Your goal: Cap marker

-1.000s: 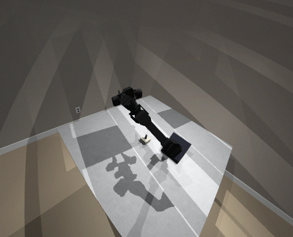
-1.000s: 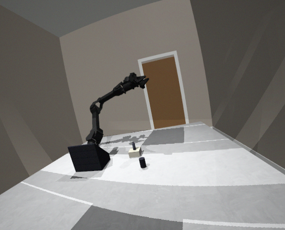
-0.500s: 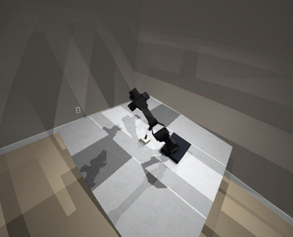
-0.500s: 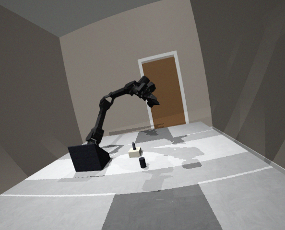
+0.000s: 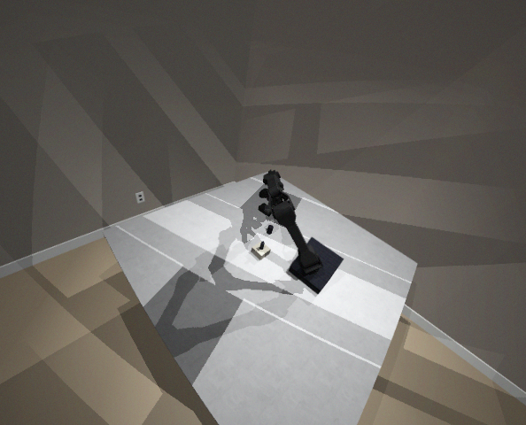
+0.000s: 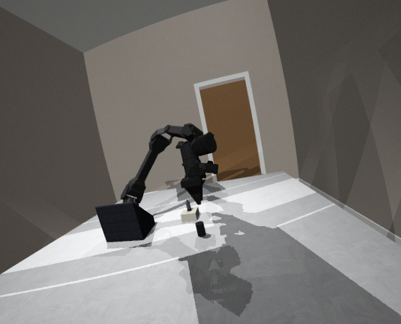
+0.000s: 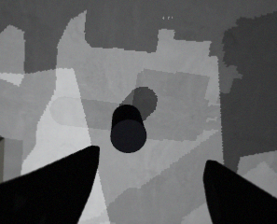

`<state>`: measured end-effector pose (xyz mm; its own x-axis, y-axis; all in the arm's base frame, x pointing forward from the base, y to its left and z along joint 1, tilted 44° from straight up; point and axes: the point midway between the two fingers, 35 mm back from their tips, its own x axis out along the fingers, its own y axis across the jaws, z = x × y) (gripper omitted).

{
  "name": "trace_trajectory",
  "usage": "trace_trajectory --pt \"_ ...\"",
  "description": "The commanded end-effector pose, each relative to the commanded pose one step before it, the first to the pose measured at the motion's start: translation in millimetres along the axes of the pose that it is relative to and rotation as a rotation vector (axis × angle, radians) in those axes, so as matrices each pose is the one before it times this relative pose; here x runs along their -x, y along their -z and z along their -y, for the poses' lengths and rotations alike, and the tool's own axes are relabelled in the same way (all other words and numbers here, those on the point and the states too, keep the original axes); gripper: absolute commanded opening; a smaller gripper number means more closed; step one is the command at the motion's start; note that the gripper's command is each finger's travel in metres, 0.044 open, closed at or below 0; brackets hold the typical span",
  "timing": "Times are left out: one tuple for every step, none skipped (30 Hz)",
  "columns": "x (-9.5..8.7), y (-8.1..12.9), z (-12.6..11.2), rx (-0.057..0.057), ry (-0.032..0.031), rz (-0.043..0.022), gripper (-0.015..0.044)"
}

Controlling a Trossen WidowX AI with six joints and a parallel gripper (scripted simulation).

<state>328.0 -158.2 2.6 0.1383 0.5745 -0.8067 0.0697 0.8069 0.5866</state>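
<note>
The dark cap (image 5: 269, 227) (image 6: 200, 229) (image 7: 128, 131) stands upright and loose on the table (image 5: 299, 366). The dark marker (image 5: 261, 244) (image 6: 188, 204) stands upright in the cream holder block (image 5: 256, 253) (image 6: 190, 215) close beside the cap. My gripper (image 6: 198, 199) (image 7: 151, 161) points down and hangs above the cap, well clear of it. Its fingers are open and empty. In the wrist view the cap sits just ahead of the gap between the two fingertips. The marker does not show in the wrist view, and only a corner of the holder shows at its left edge.
The arm's dark base block (image 5: 327, 260) (image 6: 123, 223) stands on the table near the holder. Patchy light and shadow cover the table. A brown door (image 6: 228, 129) is in the far wall. The table edges are far from the objects.
</note>
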Motion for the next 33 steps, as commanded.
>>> trace_trajectory --pt "-14.48 14.33 1.10 -0.0002 -0.12525 -0.03310 0.0252" --pt "0.00 0.00 0.00 0.0000 0.00000 0.00000 0.0252" --pt "0.00 0.00 0.00 0.0000 0.00000 0.00000 0.0252" --pt "-0.01 0.90 -0.55 0.0000 -0.00002 -0.00004 0.0252" --pt "-0.04 2.25 -1.38 -0.0001 -0.00005 -0.00010 0.0252" --pt "-0.02 0.91 -0.55 0.0000 -0.00002 -0.00004 0.0252" --pt "-2.83 -0.14 0.06 0.0000 0.00002 0.00005 0.0252" --pt "-8.48 -0.28 0.10 0.0000 -0.00006 0.00014 0.0252" --pt "-12.63 -0.01 -0.11 0.0001 -0.00040 0.00015 0.0252" --pt "-8.36 0.27 -0.23 0.0001 -0.00048 0.00006 0.0252" --pt "-2.77 0.14 -0.11 0.0000 -0.00020 0.00001 0.0252" --pt "0.00 0.00 0.00 0.0000 0.00000 0.00000 0.0252" --pt "0.00 0.00 0.00 0.0000 0.00000 0.00000 0.0252" --pt "0.00 0.00 0.00 0.0000 0.00000 0.00000 0.0252" --pt "-1.21 0.07 -0.05 0.0000 -0.00002 0.00001 0.0252" --pt "-3.63 0.23 -0.17 0.0000 -0.00009 0.00003 0.0252" --pt "-5.42 0.43 -0.31 0.0000 -0.00020 0.00003 0.0252" --pt "-3.60 0.34 -0.23 0.0000 -0.00018 0.00001 0.0252" --pt "-1.20 0.12 -0.08 0.0000 -0.00007 0.00000 0.0252" --pt "0.00 0.00 0.00 0.0000 0.00000 0.00000 0.0252" --pt "-0.27 -0.02 0.01 0.0000 0.00001 0.00001 0.0252" --pt "-0.80 -0.05 0.02 0.0000 0.00003 0.00002 0.0252" --pt "-1.33 -0.08 0.04 0.0000 0.00004 0.00002 0.0252" --pt "-1.63 -0.09 0.04 0.0000 0.00005 0.00003 0.0252" --pt "-1.63 -0.08 0.04 0.0000 0.00004 0.00003 0.0252" --pt "-1.63 -0.07 0.03 0.0000 0.00003 0.00003 0.0252" --pt "-1.63 -0.07 0.03 0.0000 0.00002 0.00003 0.0252" --pt "-1.63 -0.06 0.02 0.0000 0.00001 0.00003 0.0252" --pt "-1.62 -0.05 0.02 0.0000 0.00001 0.00002 0.0252" --pt "-1.62 -0.04 0.01 0.0000 0.00000 0.00002 0.0252" --pt "-1.63 -0.02 0.00 0.0002 -0.00006 0.00005 0.0252" --pt "-1.63 -0.01 0.00 0.0002 -0.00006 0.00005 0.0252" --pt "-1.62 0.00 -0.01 0.0002 -0.00007 0.00005 0.0252"
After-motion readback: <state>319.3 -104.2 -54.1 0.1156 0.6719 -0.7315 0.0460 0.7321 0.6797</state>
